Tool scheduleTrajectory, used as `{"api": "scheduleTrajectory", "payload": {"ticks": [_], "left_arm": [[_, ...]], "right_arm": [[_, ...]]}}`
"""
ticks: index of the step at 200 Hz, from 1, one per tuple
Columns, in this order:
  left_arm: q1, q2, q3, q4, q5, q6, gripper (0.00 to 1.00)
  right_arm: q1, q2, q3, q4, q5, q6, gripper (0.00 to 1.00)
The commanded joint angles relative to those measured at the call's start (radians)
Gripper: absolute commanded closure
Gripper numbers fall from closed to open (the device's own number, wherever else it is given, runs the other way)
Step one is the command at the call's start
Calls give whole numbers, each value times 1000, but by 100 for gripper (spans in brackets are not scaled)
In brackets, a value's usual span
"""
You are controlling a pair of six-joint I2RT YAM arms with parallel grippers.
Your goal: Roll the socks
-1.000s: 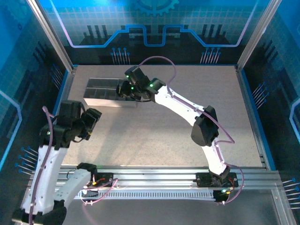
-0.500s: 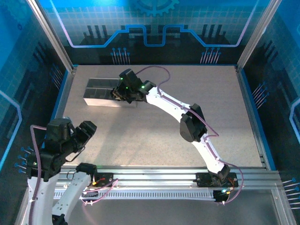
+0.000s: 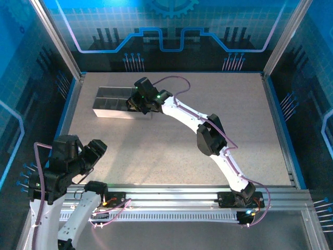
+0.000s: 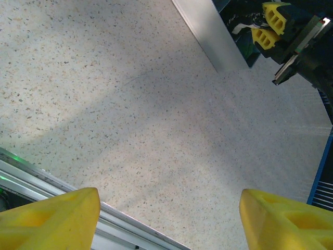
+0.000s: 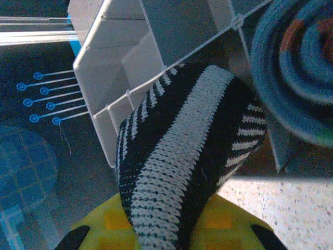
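Right end effector (image 5: 161, 229) clamped on the black striped sock (image 5: 192, 156) at the grey tray (image 5: 119, 57).
We find the rolled grey-blue sock (image 5: 296, 67) in a tray compartment just beside it. The left end effector (image 4: 169, 213) hangs over the counter (image 4: 130, 104), fingers apart.

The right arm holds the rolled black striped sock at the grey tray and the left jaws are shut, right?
No: the left gripper has its jaws open, wide apart over the table, as the left wrist view shows. The right gripper does hold the rolled black striped sock at the grey tray.
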Motion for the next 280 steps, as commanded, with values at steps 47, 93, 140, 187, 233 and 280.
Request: {"api": "scheduleTrajectory", "payload": {"ticks": [47,93,140,187,233,280], "left_arm": [[6,-20,-3,-43,3,19,29],[7,-19,-14,-34,-8,9,28],[6,9,-21,-6,-4,5,29],[6,13,-22,-3,-4,5,29],[6,27,-18,8,-4,11,29],[6,32,-34,33,4,5,29]], "right_arm": [[-14,1,-10,-193,37,69,100],[-13,-94,-53,-415,73,128,100],[-30,9,90,-635,44,230,100],[-80,127,173,-668,-23,297,100],[-98,166,228,-672,-34,252,100],[-78,28,199,-626,35,157,46]]}}
